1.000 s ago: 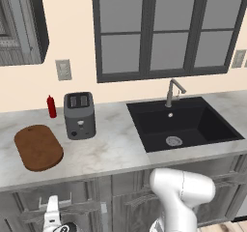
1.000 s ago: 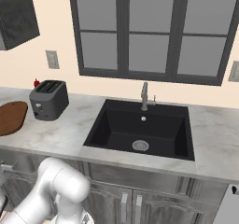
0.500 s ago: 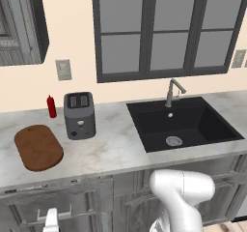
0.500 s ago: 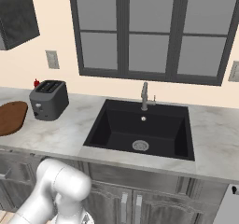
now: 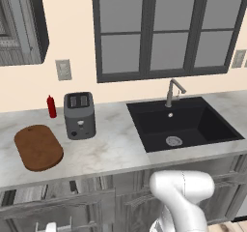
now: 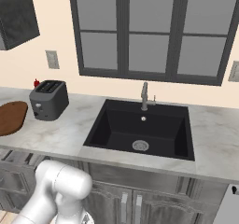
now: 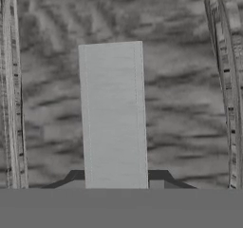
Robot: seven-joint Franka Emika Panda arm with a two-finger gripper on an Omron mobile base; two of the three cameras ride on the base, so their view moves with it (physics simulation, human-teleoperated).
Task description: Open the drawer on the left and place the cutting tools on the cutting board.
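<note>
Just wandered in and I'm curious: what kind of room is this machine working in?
A kitchen, computer-rendered by the look of it: a black sink with a faucet, a toaster and a wooden cutting board on a marble counter.

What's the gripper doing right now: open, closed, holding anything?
Gripper: closed on the silver bar handle of the drawer.

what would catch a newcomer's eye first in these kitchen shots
The black sink sunk in the pale marble counter under the dark window stands out first. Left of it sit a grey toaster and a reddish-brown cutting board. In the hand view, a silver bar handle runs between the gripper's dark fingertips, over a grey wood-grain drawer front.
</note>
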